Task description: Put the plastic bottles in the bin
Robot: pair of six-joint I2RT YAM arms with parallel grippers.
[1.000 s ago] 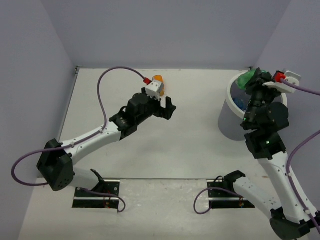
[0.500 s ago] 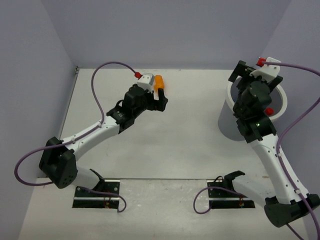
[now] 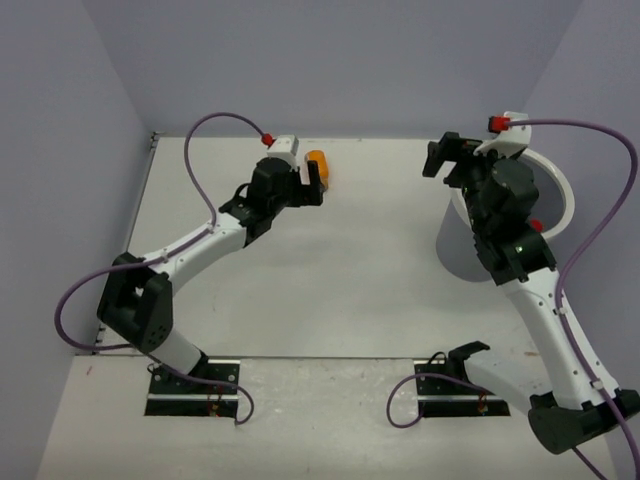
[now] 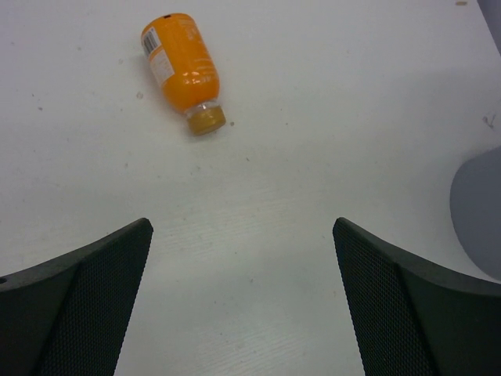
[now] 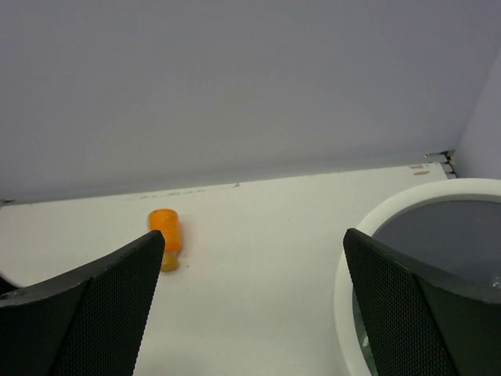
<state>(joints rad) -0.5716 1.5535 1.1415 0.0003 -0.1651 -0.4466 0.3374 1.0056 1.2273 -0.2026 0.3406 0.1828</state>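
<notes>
- Orange plastic marks the one bottle [image 4: 182,69] seen on the table [image 4: 313,117]. It is laid on its side toward the far edge, left of the middle, well apart from the bin [image 5: 407,200] at the far right.
- The left gripper [image 4: 241,227] is spread wide and nothing is held. The bottle is found just ahead of it, a little left of the gap between the fingers.
- The bottle's long axis is pointed roughly along the gripper's line of approach, slightly slanted, with the cap end nearest the fingers.
- The right gripper [image 5: 254,235] is likewise released and empty, hung beside the left rim of the bin. From its camera the bottle is seen well off across the table.
- The left arm is judged much the nearer, so the pick is best left to it.
- A small shift to the left and a short advance are judged needed, so that the fingers can be closed across the narrow body.
- Being round and lying flat, the bottle may be rolled aside if one finger touches first.
</notes>
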